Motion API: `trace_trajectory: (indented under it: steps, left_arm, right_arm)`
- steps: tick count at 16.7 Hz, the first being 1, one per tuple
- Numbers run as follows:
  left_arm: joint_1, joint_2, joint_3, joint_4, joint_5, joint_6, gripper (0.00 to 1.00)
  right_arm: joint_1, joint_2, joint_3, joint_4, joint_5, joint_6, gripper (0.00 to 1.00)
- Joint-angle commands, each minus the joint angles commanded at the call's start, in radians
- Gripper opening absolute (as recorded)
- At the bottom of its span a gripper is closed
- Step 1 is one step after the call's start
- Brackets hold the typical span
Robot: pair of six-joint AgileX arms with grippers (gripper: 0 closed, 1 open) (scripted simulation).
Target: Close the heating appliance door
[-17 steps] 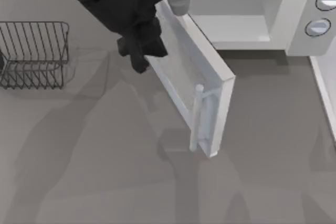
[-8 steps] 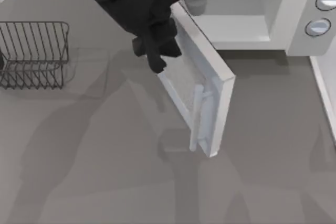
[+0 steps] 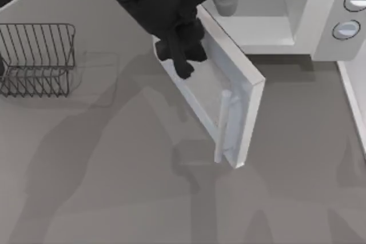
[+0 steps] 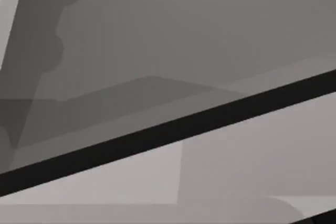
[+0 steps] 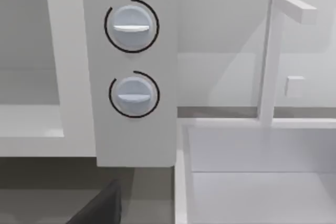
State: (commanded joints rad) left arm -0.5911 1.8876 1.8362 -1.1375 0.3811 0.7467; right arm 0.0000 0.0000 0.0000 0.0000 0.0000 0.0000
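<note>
Left gripper [image 3: 182, 61], finger state indeterminate, pressed against outer face of door [image 3: 220, 92]; door half-open off microwave [image 3: 286, 10]; step: pushing shut; next: sweep toward cavity; right arm parked.

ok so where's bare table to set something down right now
Free: the grey tabletop below the dark wire rack, and the patch right of the white microwave door, under the white box-shaped microwave. Crowded: around the left gripper against the door.
</note>
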Motion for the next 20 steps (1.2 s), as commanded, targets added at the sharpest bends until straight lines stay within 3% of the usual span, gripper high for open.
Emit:
trace_trajectory:
  steps: [20]
  left_arm:
    - [-0.058, 0.056, 0.08, 0.0, -0.022, -0.062, 0.0]
  right_arm:
    - [0.0, 0.0, 0.0, 0.0, 0.0, 0.0, 1.0]
